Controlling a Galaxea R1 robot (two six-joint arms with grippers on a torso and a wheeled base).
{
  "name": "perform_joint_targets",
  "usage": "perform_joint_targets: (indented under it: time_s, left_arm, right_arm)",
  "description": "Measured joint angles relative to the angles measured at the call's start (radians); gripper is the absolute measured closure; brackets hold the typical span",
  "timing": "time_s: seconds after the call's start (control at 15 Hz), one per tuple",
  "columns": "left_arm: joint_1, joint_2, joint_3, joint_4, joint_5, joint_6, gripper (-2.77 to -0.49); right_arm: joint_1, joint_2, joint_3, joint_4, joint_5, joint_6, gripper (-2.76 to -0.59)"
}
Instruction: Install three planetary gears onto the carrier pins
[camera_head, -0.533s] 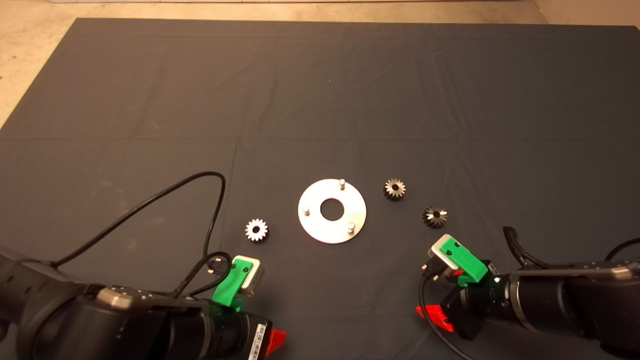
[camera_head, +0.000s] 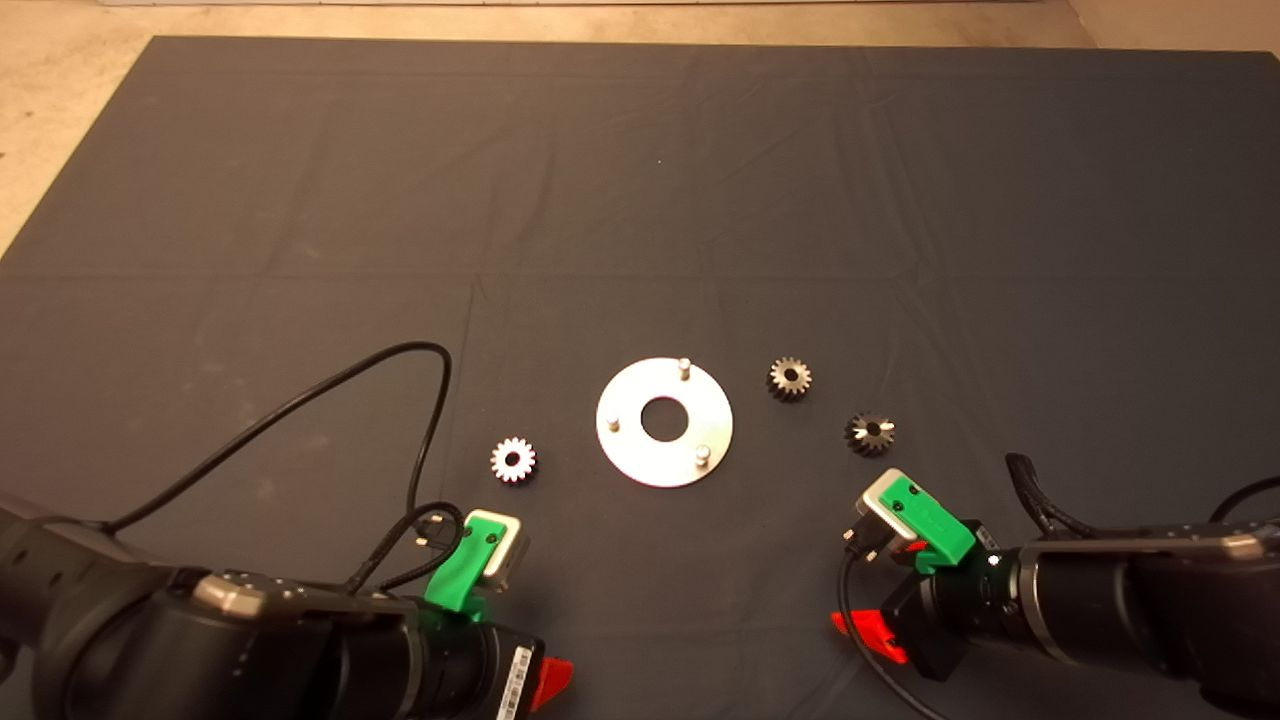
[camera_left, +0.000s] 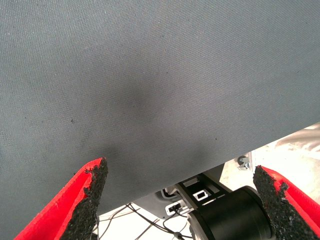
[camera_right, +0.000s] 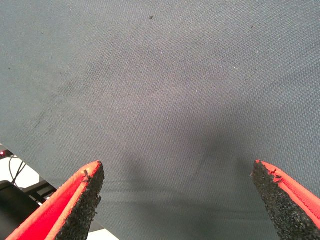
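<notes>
Left gripper (camera_left: 177, 200): I hold it spread, empty.
Silvery gear (camera_head: 514, 460): just ahead; small, hard, slippery, so I pinch across teeth.

No text, label or number can be read anywhere.

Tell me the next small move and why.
Probably send the left pincer forward to the pale gear, the one nearest it. All three pins on the disc stand bare, and all three gears lie loose on the mat. Both pincers are open and empty at the near edge, the right pincer near the dark gears.
</notes>
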Motion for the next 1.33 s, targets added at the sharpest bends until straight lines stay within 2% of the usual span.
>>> perform_joint_targets:
  time_s: [0.33,0.53,0.87,0.93,1.07,1.2,1.27,1.33]
  left_arm:
    - [0.0,0.001,0.0,0.0,0.0,0.0,-2.07]
    - [0.0,0.002,0.0,0.0,0.0,0.001,-2.07]
    - [0.0,0.006,0.0,0.0,0.0,0.0,-2.07]
    - [0.0,0.006,0.0,0.0,0.0,0.001,-2.07]
    - [0.0,0.014,0.0,0.0,0.0,0.001,-2.07]
    - [0.0,0.016,0.0,0.0,0.001,0.001,-2.07]
    - [0.0,0.024,0.0,0.0,0.001,0.0,-2.07]
    - [0.001,0.036,0.0,0.0,0.0,0.001,-2.07]
  right_arm:
    - [0.0,-0.01,0.0,0.0,0.001,0.0,-2.21]
    - [0.005,-0.052,0.0,0.0,-0.002,0.0,-2.21]
    - [0.049,-0.064,0.0,0.001,-0.001,0.0,-2.21]
    - [0.074,-0.067,0.0,0.014,0.0,0.0,-2.21]
    - [0.169,-0.076,0.0,0.047,-0.002,0.001,-2.21]
    - [0.263,-0.082,0.0,0.118,0.001,0.001,-2.21]
    - [0.299,-0.096,0.0,0.148,0.004,0.001,-2.21]
    - [0.319,-0.124,0.0,0.167,0.004,0.001,-2.21]
